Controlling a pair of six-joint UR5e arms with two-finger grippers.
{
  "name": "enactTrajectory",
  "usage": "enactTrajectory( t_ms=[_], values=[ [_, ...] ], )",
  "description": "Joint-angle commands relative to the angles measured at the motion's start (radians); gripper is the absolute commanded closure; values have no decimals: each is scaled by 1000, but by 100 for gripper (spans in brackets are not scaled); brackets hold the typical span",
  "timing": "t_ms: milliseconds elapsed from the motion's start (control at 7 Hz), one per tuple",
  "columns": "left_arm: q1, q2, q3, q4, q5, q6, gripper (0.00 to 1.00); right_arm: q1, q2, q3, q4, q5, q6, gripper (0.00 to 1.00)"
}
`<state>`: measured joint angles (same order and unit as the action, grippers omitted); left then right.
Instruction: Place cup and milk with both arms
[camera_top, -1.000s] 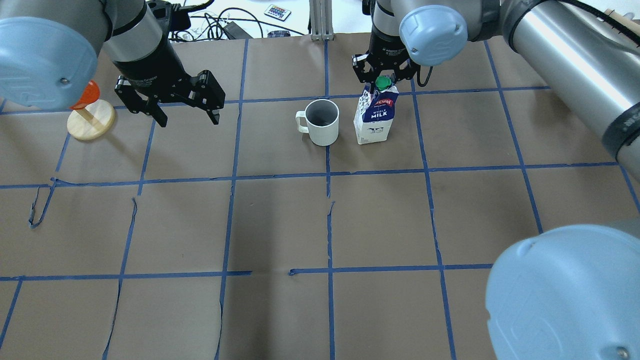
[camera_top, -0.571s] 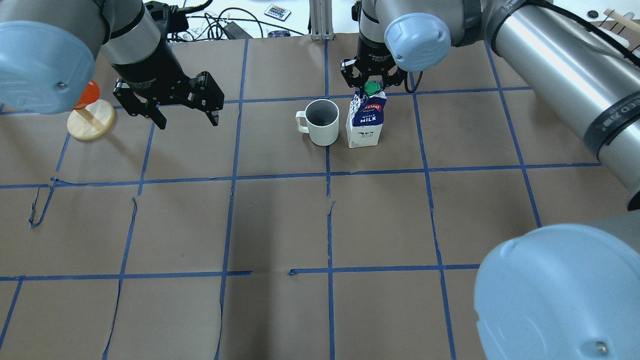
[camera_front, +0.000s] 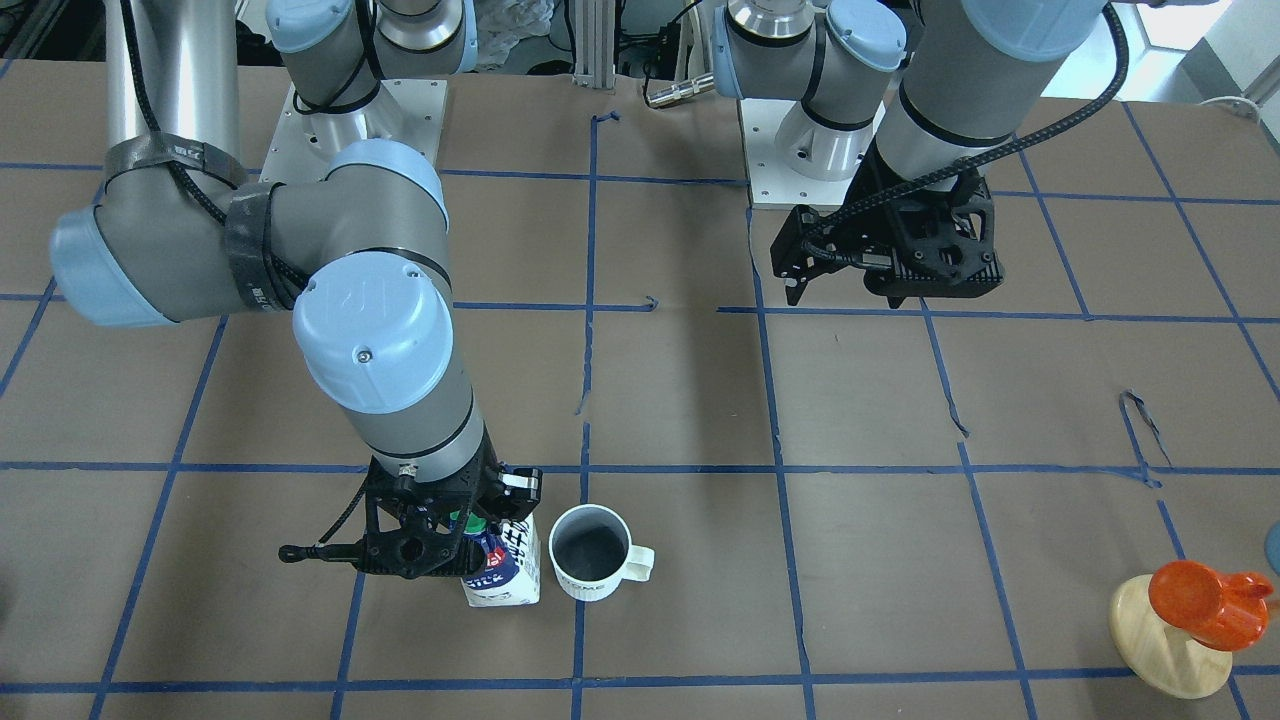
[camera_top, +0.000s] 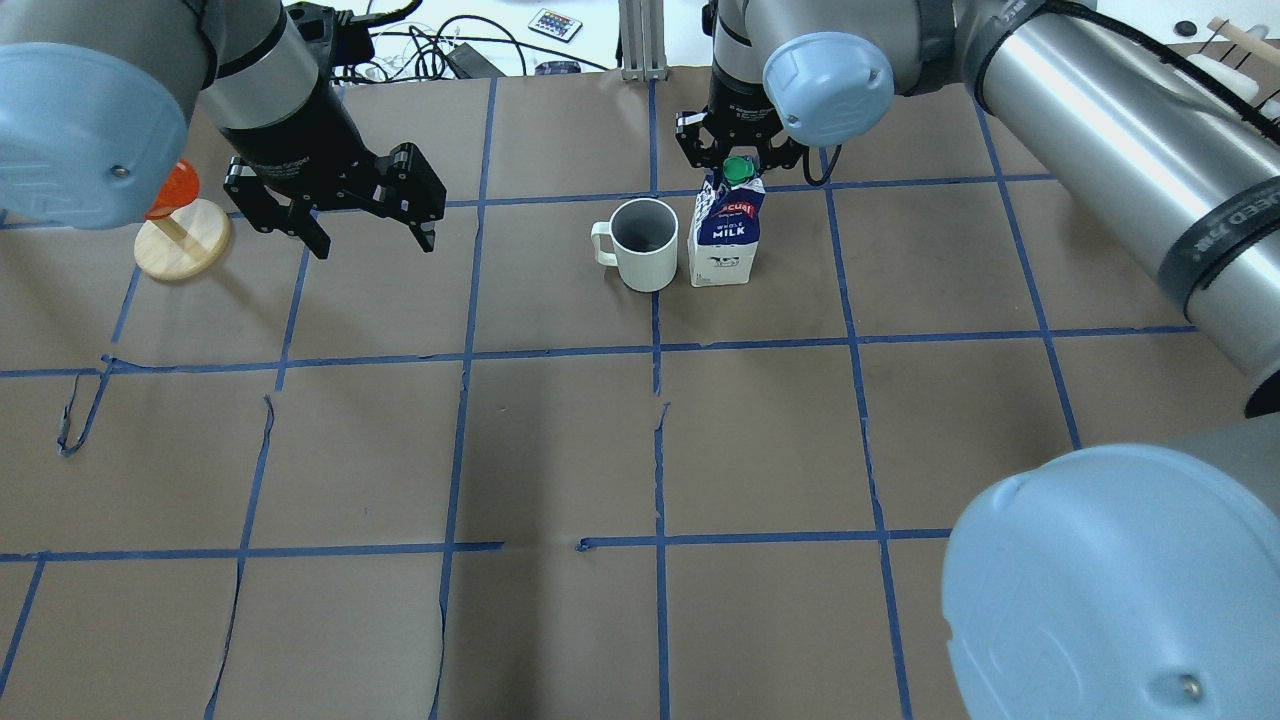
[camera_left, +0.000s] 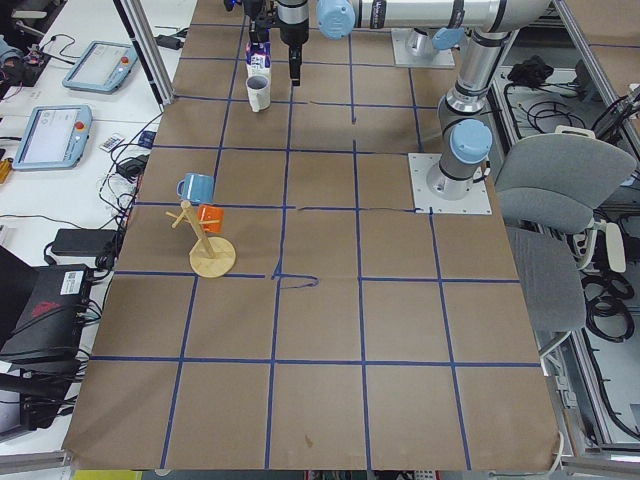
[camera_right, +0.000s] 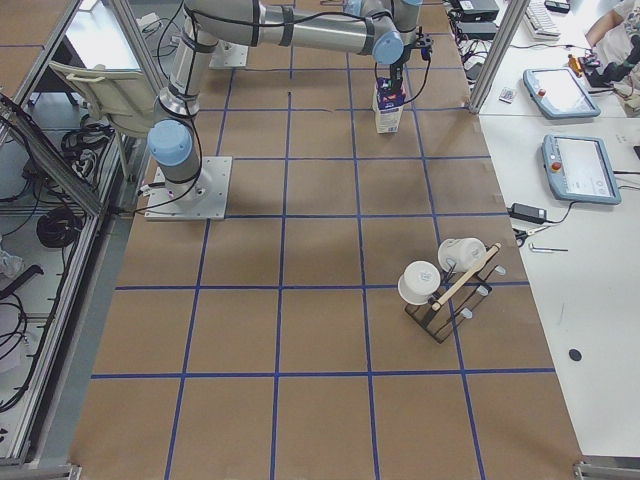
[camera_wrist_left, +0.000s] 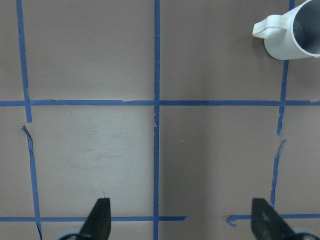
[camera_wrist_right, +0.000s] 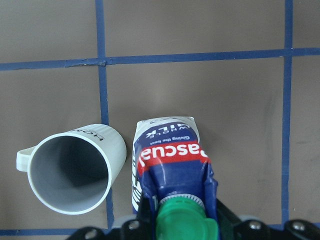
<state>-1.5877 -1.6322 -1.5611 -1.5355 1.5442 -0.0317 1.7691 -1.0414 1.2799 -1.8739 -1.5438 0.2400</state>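
The white cup (camera_top: 645, 243) stands upright on the brown paper with its handle to the left; it also shows in the front view (camera_front: 590, 555) and the right wrist view (camera_wrist_right: 75, 172). The milk (camera_top: 725, 235) stands upright close beside the cup on its right, a thin gap between them (camera_wrist_right: 170, 160). My right gripper (camera_top: 737, 160) is shut on the carton's top ridge by the green cap (camera_wrist_right: 180, 220). My left gripper (camera_top: 370, 232) is open and empty, hanging above the paper well to the cup's left; its wrist view (camera_wrist_left: 181, 222) shows the cup (camera_wrist_left: 295, 30) at the top right corner.
A wooden mug stand with an orange cup (camera_top: 180, 240) sits by the left gripper at the table's left edge. Cables and a remote (camera_top: 555, 22) lie beyond the far edge. A rack with white cups (camera_right: 450, 285) stands on the right side of the table.
My right gripper has carried the milk left toward the cup. The left gripper has barely moved.
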Motion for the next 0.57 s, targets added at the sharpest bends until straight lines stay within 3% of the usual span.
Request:
enactTrajectory(
  t_ms=[0, 429],
  values=[
    [0, 0, 1, 0, 5, 13, 0, 10, 1, -1, -1, 1, 27, 56],
    [0, 0, 1, 0, 7, 10, 0, 15, 1, 1, -21, 8, 61, 53]
  ],
)
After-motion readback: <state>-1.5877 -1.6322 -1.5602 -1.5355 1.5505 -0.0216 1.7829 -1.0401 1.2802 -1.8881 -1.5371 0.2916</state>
